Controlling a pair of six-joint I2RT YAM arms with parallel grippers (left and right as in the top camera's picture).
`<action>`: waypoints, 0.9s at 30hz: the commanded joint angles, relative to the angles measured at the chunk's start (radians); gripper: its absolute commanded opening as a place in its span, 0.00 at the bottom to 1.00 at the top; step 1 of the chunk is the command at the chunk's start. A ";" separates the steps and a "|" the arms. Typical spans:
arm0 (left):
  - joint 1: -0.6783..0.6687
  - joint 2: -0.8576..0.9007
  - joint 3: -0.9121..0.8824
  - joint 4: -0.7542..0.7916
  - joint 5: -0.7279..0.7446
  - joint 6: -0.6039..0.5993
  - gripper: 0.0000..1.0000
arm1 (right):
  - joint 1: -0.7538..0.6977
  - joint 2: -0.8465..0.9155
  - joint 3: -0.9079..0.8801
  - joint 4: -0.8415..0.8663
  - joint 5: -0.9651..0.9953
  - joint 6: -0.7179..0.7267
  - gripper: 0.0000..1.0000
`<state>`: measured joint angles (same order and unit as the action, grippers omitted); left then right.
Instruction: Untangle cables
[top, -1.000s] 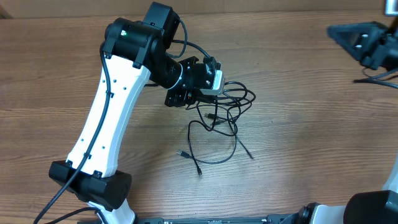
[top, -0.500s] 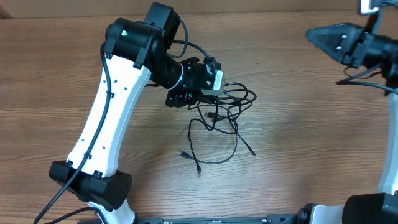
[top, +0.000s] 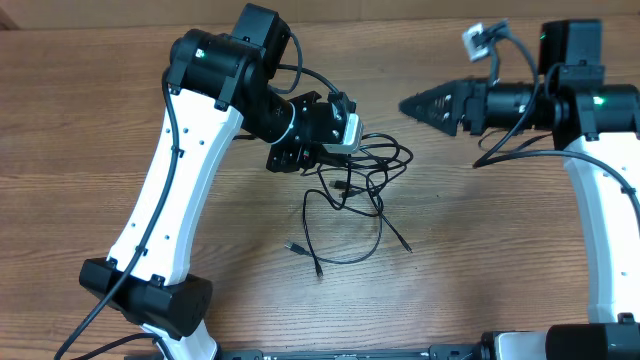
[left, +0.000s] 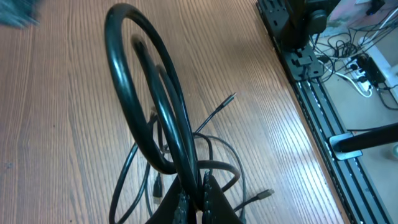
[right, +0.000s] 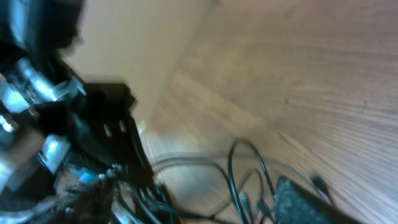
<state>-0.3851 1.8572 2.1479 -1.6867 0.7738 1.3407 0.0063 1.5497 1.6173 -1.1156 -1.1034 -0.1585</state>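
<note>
Black cables (top: 362, 172) hang in a loose tangle over the worktop (top: 480, 250) — my left end effector (top: 338, 148) is clenched on several strands at the tangle's upper-left edge, a loop standing up from the pinch. My right end effector (top: 412, 104) hangs to the right, apart from the cords, fingers (right: 305, 199) spread — that wrist view is blurred.

Fills the overhead view with brown wood-grain tabletop (top: 500, 260), evenly lit, a paler tan strip (top: 400, 8) along its far edge. Ends at a black rail (left: 317, 106), then pale floor (left: 367, 109) with a white power strip (left: 370, 71) and cords (left: 339, 43).
</note>
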 joint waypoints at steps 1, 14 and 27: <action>-0.010 0.007 0.007 -0.003 0.035 0.021 0.04 | 0.010 -0.002 0.011 -0.086 0.034 -0.214 0.99; -0.027 0.012 0.007 0.001 0.027 0.139 0.05 | 0.032 -0.002 0.012 -0.255 0.007 -0.506 1.00; -0.056 0.108 0.007 0.013 0.001 0.254 0.04 | 0.112 -0.002 0.012 -0.196 0.003 -0.505 1.00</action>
<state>-0.4370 1.9587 2.1479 -1.6817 0.7452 1.5398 0.1139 1.5497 1.6173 -1.3071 -1.0893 -0.6540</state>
